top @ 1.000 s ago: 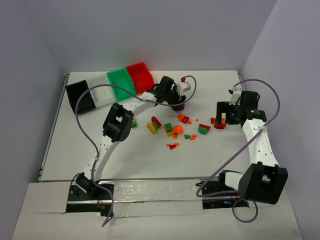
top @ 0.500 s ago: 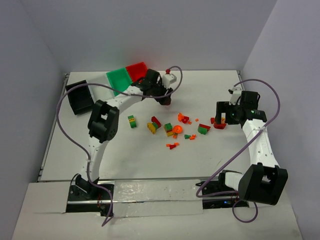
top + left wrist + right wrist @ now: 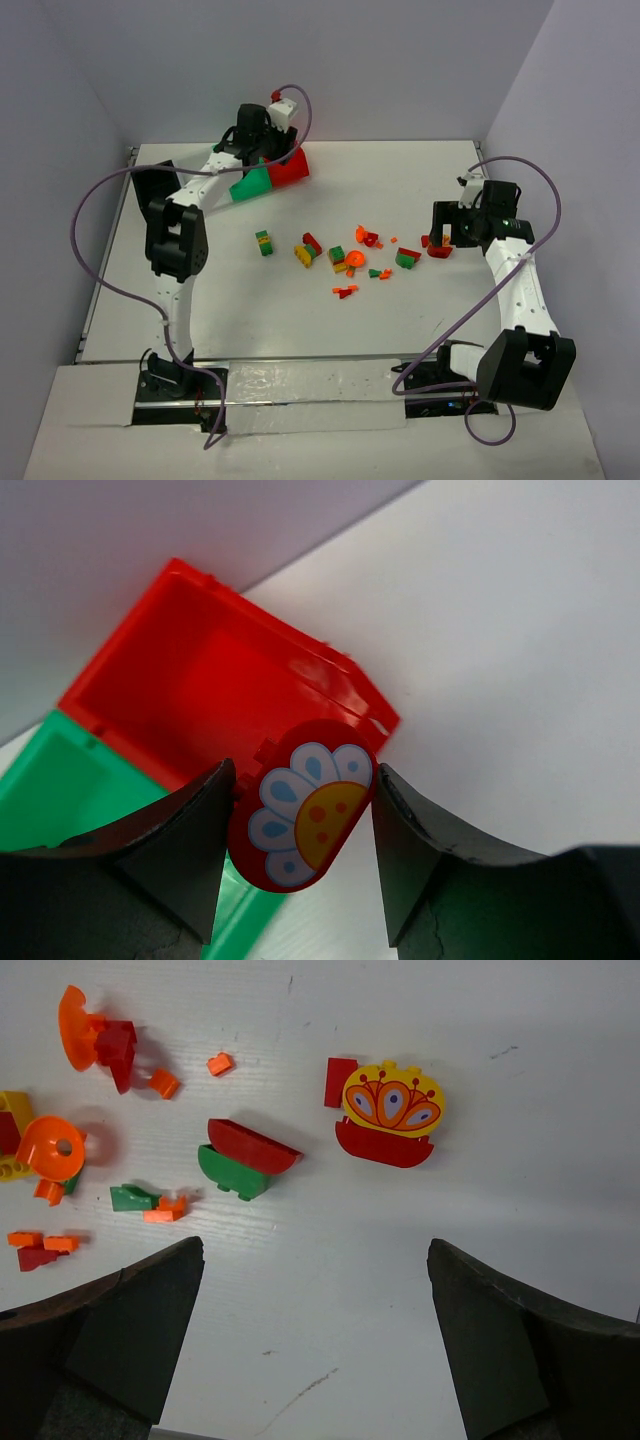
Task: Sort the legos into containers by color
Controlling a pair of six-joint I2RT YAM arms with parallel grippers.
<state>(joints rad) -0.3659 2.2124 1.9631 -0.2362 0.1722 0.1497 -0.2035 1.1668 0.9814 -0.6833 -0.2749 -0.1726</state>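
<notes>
- Red rounded plastic lego with a white-and-yellow daisy printed on its face [image 3: 300, 825] sits clamped between the two black fingers of the left gripper [image 3: 303, 780]. The fingers press on its two long sides.
- In the left wrist view its long axis runs on a slant, from lower left to upper right.
- The open red plastic bin [image 3: 190, 670] lies just beyond and to the upper left of the held piece. The piece hangs in front of the bin's near corner, where its wall meets the green plastic bin [image 3: 50, 790].
- Judged from that, the drop turns on bringing the piece further over the red cavity. Let go here, it might clip the rim or fall on the green side.
- From above, the left arm reaches to the table's far-left end, over the red bin [image 3: 290, 170] and green bin [image 3: 248, 185], which stand side by side.
- The right gripper [image 3: 312, 1260] has its fingers spread wide with nothing between them, well above the white table [image 3: 520, 1210].
- A yellow domed lego with an orange print, sitting on a red base [image 3: 392, 1110], lies just ahead of the right gripper. A red-on-green curved pair [image 3: 245, 1160] lies to its left.
- The loose pile of small legos [image 3: 350, 260] is mid-table, and its right end is nearer the right arm.
</notes>
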